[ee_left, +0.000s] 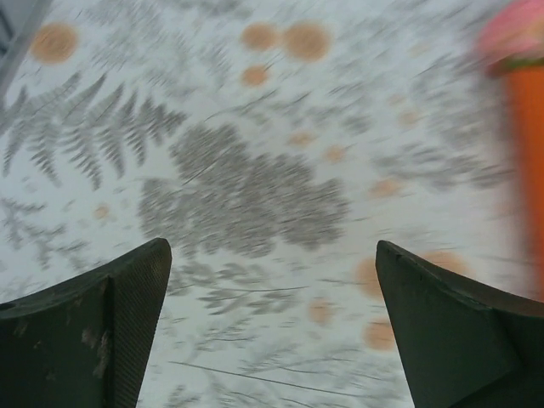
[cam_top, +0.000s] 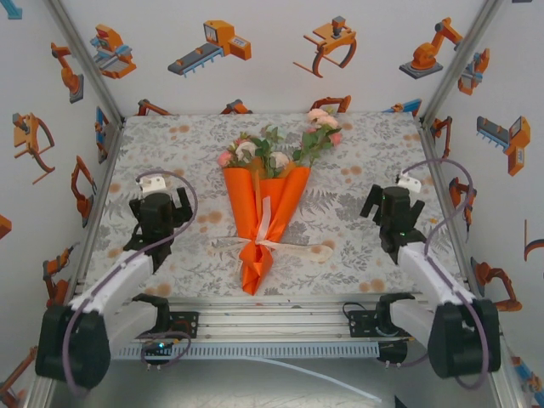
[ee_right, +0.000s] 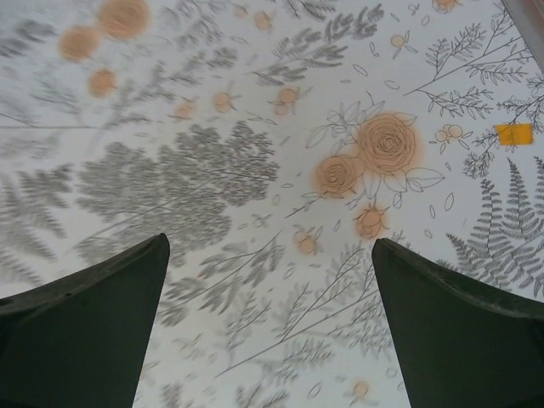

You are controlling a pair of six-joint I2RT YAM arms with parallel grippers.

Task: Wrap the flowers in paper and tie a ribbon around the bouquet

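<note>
Between the left gripper [cam_top: 159, 205] and right gripper [cam_top: 393, 206] (both spread wide, empty) lies the bouquet [cam_top: 248, 192].

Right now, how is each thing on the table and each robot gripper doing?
Pink, peach and white artificial roses: wrapped, lying flat.
Bright orange paper sheet: rolled into a cone around the stems.
Sheer cream-white ribbon: tied around the cone, ends trailing on the floral tablecloth.
Left gripper: open, empty.
Right gripper: open, empty.
</note>
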